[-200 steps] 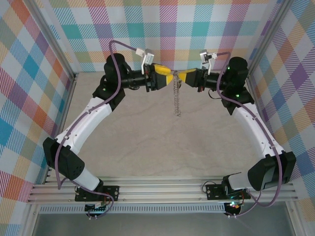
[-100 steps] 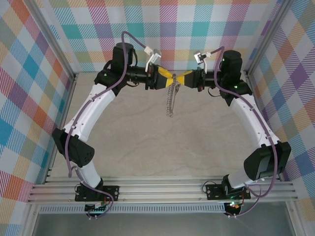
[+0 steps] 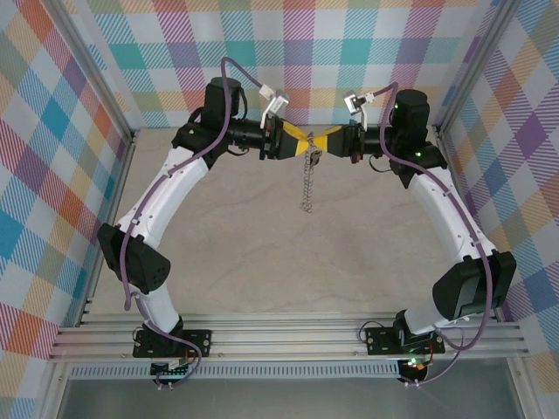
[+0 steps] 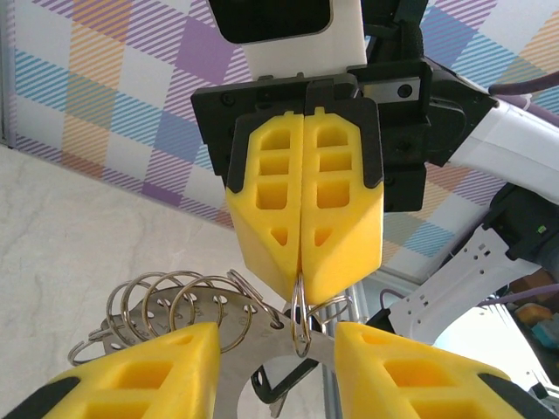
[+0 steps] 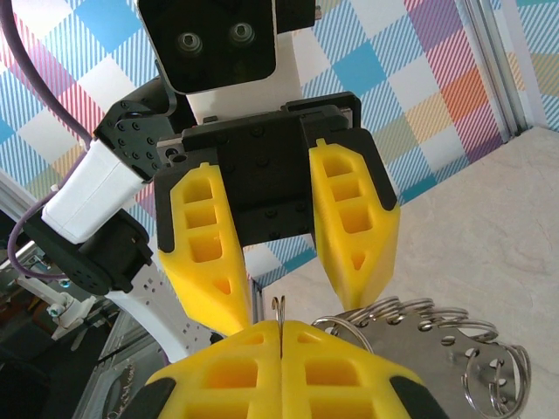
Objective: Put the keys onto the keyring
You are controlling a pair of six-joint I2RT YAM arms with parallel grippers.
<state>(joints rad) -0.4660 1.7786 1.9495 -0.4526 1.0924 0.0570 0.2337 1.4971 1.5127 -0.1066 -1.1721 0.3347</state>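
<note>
The keyring [image 3: 307,183] hangs in the air over the far middle of the worktop [image 3: 253,262], between the two claws, which meet tip to tip. The right claw [image 4: 301,281] is closed on a thin silvery loop at the top of it. Under this loop I see a flat metal piece with holes and several silvery rings. The left claw [image 5: 301,312] is wide, one finger on each side of the pinched loop, and holds nothing. A small dark piece [image 4: 278,384] shows just below, but I cannot tell if it is the keys, or already threaded. I judge the threading is not finished.
</note>
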